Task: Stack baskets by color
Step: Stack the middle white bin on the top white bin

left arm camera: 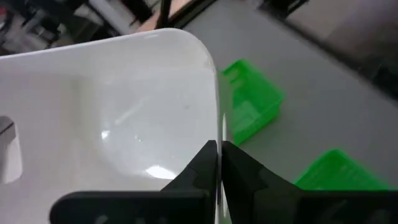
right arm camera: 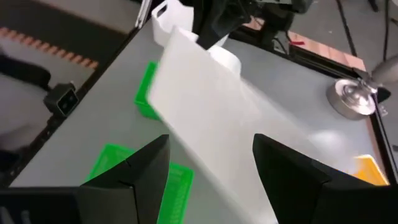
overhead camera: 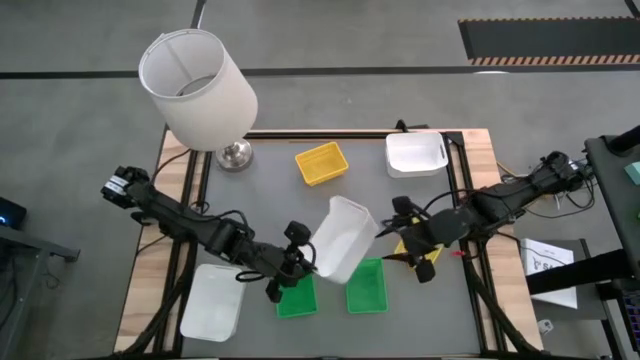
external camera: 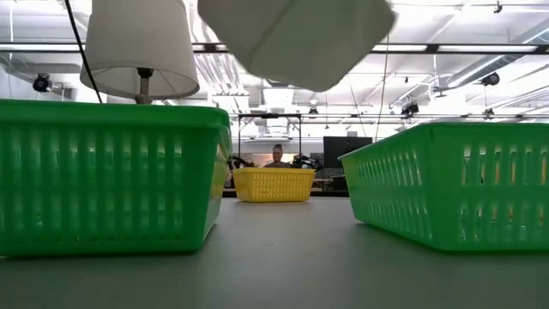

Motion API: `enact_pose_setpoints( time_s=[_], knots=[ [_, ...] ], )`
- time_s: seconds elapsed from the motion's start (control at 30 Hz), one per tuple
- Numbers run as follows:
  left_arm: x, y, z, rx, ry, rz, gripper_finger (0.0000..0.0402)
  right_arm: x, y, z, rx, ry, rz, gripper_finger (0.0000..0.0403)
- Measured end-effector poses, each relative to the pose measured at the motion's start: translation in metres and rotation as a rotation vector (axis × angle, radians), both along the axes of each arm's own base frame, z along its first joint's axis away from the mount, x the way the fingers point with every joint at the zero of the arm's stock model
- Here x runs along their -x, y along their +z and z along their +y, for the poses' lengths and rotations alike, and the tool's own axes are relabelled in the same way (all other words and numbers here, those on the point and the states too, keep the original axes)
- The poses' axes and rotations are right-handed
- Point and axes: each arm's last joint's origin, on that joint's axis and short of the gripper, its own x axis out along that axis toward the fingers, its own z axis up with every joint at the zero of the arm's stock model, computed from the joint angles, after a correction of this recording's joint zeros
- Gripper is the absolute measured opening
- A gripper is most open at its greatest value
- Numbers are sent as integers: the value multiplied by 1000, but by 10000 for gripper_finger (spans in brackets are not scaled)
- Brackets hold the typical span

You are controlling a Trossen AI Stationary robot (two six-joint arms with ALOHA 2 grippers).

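Observation:
My left gripper (overhead camera: 303, 262) is shut on a white basket (overhead camera: 345, 238), which hangs tilted high above the table, over the two green baskets (overhead camera: 296, 297) (overhead camera: 367, 285). The low view shows it at the top (external camera: 296, 39). My right gripper (overhead camera: 412, 252) stands open just right of that basket, touching nothing; its wrist view looks at the basket's underside (right arm camera: 205, 106). Another white basket (overhead camera: 212, 302) rests on its bottom at the near left, and a third (overhead camera: 416, 154) at the far right. A yellow basket (overhead camera: 321, 163) sits far centre. My left gripper pinches the white basket's side wall at its rim (left arm camera: 217, 134), near a rounded corner, with one finger inside the basket and one outside. The fingers come from the table's left, slanting downward. The basket is lifted clear and tilted, its open side turned toward the left arm.
A lamp with a white shade (overhead camera: 198, 88) and metal base (overhead camera: 236, 154) stands at the far left corner. Something yellow (overhead camera: 428, 262) shows under my right gripper. Bare table lies between the yellow basket and the green ones.

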Motion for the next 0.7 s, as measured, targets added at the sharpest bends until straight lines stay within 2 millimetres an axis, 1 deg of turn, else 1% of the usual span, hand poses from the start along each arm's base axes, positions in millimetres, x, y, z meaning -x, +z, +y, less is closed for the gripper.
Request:
enact_pose_setpoints(
  time_s=[0.23, 0.4, 0.53, 0.7],
  knots=[
    [-5, -4, -5, 50, -4, -38, 0, -24, 20, 12, 66, 68, 26, 223],
    [-13, -17, -9, 32, -7, -11, 0, -37, 26, 19, 90, 107, 41, 223],
    [-18, -23, -12, 32, -8, -13, 0, -45, 24, 22, 117, 122, 47, 223],
    [-21, -24, -12, 21, -3, -32, 0, -59, 15, 20, 119, 116, 80, 223]
  ],
)
